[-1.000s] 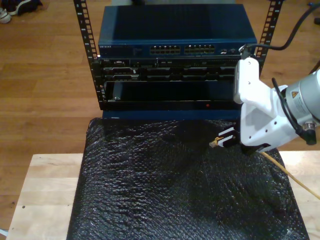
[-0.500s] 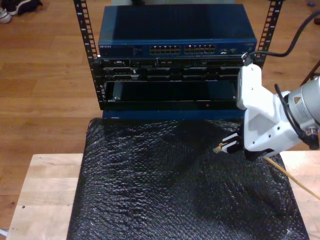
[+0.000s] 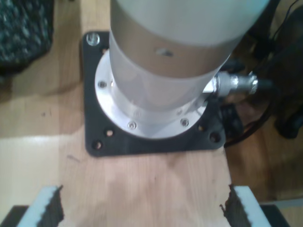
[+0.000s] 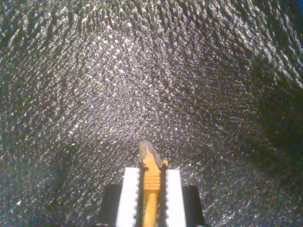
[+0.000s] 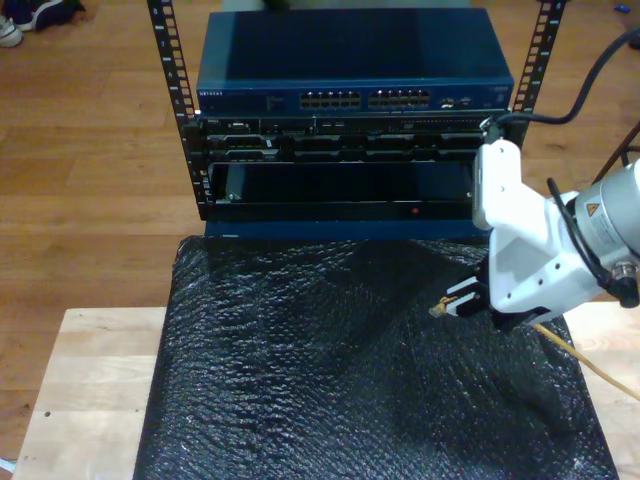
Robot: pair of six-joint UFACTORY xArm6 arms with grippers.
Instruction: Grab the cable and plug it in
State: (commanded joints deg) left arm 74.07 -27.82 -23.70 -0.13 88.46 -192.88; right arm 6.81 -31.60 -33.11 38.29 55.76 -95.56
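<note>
**Cable's in the claw, now for the port**

My second claw (image 4: 151, 189) is clamped tight on the cable (image 4: 150, 177), both pads squeezing the orange boot with the clear plug (image 4: 146, 149) poking out just past the tips. In the exterior view that claw (image 5: 462, 299) hangs over the black bubble mat (image 5: 330, 380) toward the exterior view's right, and the rest of the cable (image 5: 590, 365) trails off behind it toward that same edge. My first claw (image 3: 142, 208) is spread wide with nothing in it, parked over the bare wooden worktop (image 3: 151, 184) next to an arm base (image 3: 156, 94).

Next bit, as I see it, is getting the plug to the blue switch (image 5: 350, 70) in the rack (image 5: 175, 100). I'd line the plug square with one socket in the port row (image 5: 368, 99) before pushing, go straight in, not at an angle. Can't tell which way the latch tab faces from here, so check that first. Watch the slack too, it could snag on the mat.
</note>
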